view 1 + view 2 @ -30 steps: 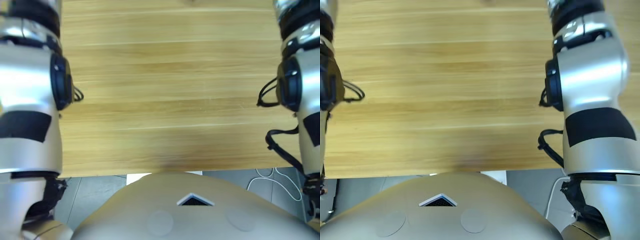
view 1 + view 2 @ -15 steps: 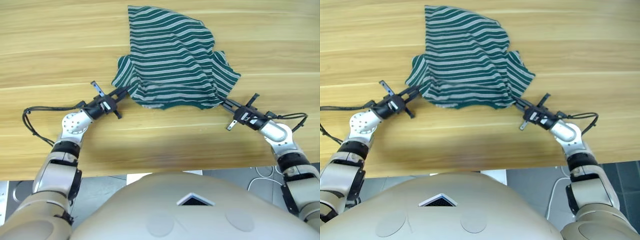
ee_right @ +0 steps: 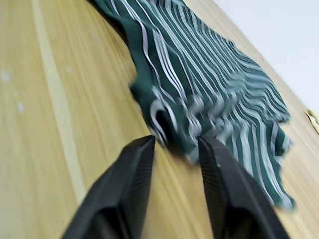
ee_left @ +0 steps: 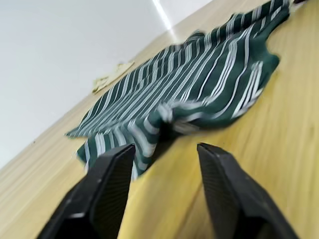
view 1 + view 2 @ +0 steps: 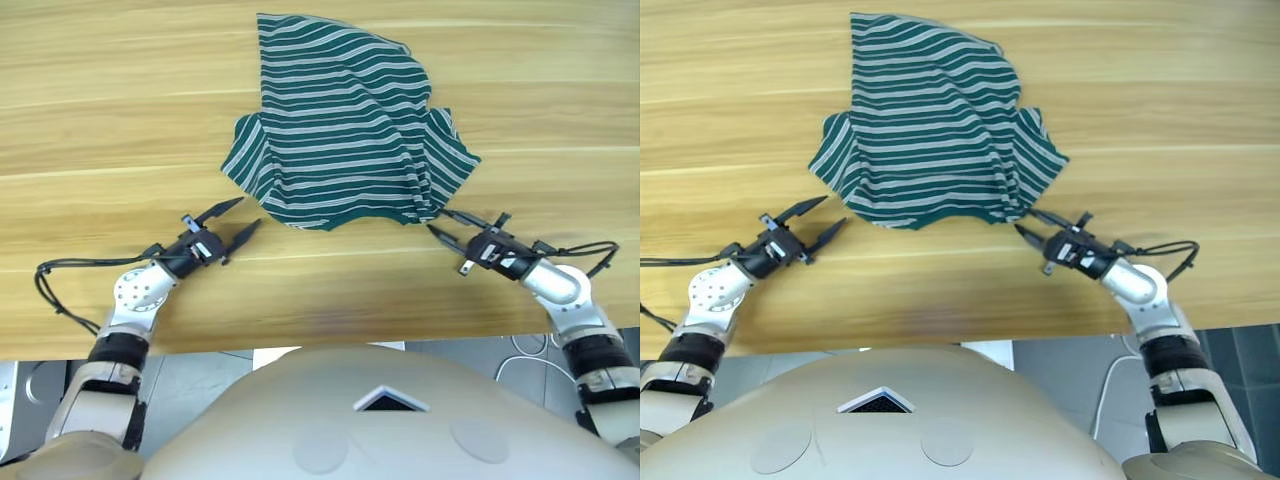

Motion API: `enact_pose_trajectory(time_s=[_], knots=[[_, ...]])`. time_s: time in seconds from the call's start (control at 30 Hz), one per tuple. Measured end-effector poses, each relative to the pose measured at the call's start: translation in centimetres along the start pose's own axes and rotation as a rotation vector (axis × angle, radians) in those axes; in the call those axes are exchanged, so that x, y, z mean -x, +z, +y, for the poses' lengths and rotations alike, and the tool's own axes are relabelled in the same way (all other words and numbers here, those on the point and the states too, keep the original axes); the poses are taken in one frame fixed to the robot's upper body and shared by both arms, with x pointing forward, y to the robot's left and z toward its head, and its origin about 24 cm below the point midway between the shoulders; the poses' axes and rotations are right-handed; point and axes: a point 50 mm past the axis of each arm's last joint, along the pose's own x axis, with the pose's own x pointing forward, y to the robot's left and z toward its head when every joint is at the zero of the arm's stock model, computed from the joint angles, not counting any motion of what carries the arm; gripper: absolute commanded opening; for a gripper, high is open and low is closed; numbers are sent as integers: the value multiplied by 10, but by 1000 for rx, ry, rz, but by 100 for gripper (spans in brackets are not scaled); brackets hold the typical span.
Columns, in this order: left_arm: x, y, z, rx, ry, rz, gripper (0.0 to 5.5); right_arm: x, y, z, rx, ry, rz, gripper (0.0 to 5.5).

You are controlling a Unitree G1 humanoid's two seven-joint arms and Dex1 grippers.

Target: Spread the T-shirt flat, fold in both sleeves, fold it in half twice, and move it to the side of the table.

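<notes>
Two tools, fingers apart: we log left tool (image 5: 249, 212) and right tool (image 5: 438, 220) beside the near hem of the crumpled green-and-white striped T-shirt (image 5: 340, 120) on the wooden desk (image 5: 100, 120).

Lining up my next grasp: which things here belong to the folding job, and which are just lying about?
Job: T-shirt, crumpled; table; left gripper, open; right gripper, open.
Lying about: pale scrap on the table beyond the T-shirt; white cable on the floor.
</notes>
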Motion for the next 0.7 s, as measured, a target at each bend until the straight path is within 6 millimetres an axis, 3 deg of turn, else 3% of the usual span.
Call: enact_pose_trajectory(time_s=[0.07, 0.13, 0.2, 0.27, 0.33, 0.5, 0.57, 0.63, 0.7], knots=[[10, 0, 7, 17, 46, 29, 274, 9, -3, -15, 30, -71, 39, 174], [-2, 20, 10, -3, 50, -85, 274, 10, -1, -21, 42, -93, 35, 174], [-26, 45, 10, -72, 42, -212, 274, 8, 6, -26, 39, -121, -10, 174], [-63, 66, 16, -223, 38, -272, 274, 0, 19, -32, 34, -173, -104, 174], [-83, 71, 20, -357, 6, -252, 274, -2, 23, -32, 33, -185, -132, 174], [-130, 77, 15, -740, -244, -209, 274, -18, 32, -43, 77, -252, -170, 174], [-136, 76, 15, -813, -309, -198, 274, -26, 37, -46, 104, -257, -189, 174], [-133, 57, 15, -852, -403, -112, 274, -32, 40, -45, 125, -242, -196, 174], [-135, 53, 18, -851, -421, -107, 274, -41, 45, -43, 126, -235, -224, 174]])
